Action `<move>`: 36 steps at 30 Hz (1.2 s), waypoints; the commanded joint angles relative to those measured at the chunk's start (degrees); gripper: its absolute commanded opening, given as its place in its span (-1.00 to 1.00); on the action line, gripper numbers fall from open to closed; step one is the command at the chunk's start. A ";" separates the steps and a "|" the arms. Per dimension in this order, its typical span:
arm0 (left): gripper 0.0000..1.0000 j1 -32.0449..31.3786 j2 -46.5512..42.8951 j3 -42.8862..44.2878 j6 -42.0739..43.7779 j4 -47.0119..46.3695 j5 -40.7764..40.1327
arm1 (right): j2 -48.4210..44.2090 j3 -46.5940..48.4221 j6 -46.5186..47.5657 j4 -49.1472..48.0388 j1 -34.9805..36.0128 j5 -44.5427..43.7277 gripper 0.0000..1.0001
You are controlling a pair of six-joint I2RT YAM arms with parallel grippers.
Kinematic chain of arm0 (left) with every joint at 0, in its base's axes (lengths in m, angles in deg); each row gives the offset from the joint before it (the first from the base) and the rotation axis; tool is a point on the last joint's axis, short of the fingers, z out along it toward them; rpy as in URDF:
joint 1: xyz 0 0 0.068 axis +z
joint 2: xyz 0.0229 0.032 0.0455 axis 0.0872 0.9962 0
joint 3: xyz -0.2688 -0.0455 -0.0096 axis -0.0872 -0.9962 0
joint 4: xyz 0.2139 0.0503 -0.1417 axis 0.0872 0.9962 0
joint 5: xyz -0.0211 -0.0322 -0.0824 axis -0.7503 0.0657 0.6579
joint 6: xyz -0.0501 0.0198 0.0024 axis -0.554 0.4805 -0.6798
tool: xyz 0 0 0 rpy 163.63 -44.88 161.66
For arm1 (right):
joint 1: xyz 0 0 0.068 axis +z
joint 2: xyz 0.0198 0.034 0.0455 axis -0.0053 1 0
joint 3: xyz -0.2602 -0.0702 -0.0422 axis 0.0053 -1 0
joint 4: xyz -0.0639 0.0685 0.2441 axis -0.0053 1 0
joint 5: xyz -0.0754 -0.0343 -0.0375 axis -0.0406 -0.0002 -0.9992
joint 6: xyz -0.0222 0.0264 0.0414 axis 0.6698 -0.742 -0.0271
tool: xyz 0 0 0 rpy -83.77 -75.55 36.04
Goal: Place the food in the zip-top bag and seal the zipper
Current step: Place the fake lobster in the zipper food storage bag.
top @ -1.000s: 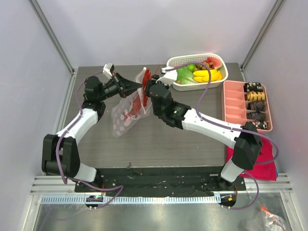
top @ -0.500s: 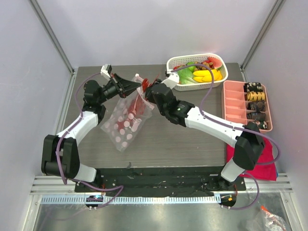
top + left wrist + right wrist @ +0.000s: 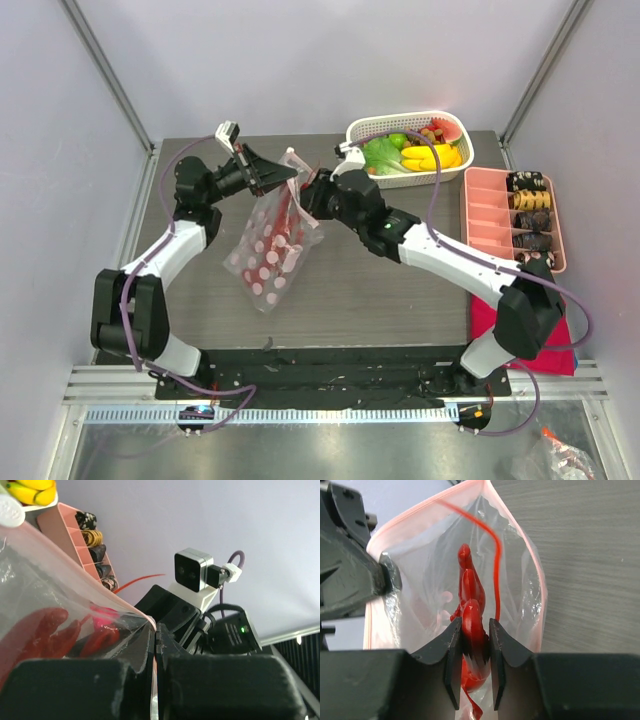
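Note:
The clear dotted zip-top bag (image 3: 268,252) hangs from its mouth, its lower end near the table. My left gripper (image 3: 288,178) is shut on the mouth edge, and the left wrist view shows the plastic pinched between the closed jaws (image 3: 156,630). My right gripper (image 3: 300,200) is shut on a red lobster and holds it inside the open mouth. The pinkish zipper (image 3: 540,592) runs round the opening. More food, yellow bananas (image 3: 430,157) and a green fruit (image 3: 385,155), lies in the white basket (image 3: 410,181).
A pink compartment tray (image 3: 485,215) with dark brown items stands at the right edge. A red cloth (image 3: 530,335) lies under the right arm's base. Metal frame posts rise at the back corners.
The bag has turned and spread wider, its lower end sliding toward the front. The right arm has swung so its gripper carries the red lobster into the mouth. The left gripper keeps its hold.

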 commanded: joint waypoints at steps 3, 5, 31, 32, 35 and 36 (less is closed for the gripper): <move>-1.00 -1.47 3.31 7.05 1.44 -13.01 9.48 | -6.56 -1.54 12.75 -6.11 -6.98 19.41 -0.98; -1.00 -2.08 4.90 7.49 0.04 -15.56 10.46 | -7.00 -1.01 14.17 -6.11 -9.52 29.22 -0.98; -0.99 -5.69 3.68 14.34 21.79 11.70 15.48 | -7.61 3.91 44.93 13.05 -10.59 30.87 -0.98; -1.00 -6.21 3.06 16.78 25.48 17.42 14.86 | -7.97 3.22 45.63 13.05 -10.68 32.00 -0.98; -0.99 -8.85 0.43 20.40 42.09 39.05 11.96 | -9.29 0.58 47.74 11.83 -10.68 32.02 -0.98; -0.99 -10.07 -0.54 19.98 45.87 42.40 11.35 | -9.46 0.05 47.83 11.56 -10.68 31.75 -0.98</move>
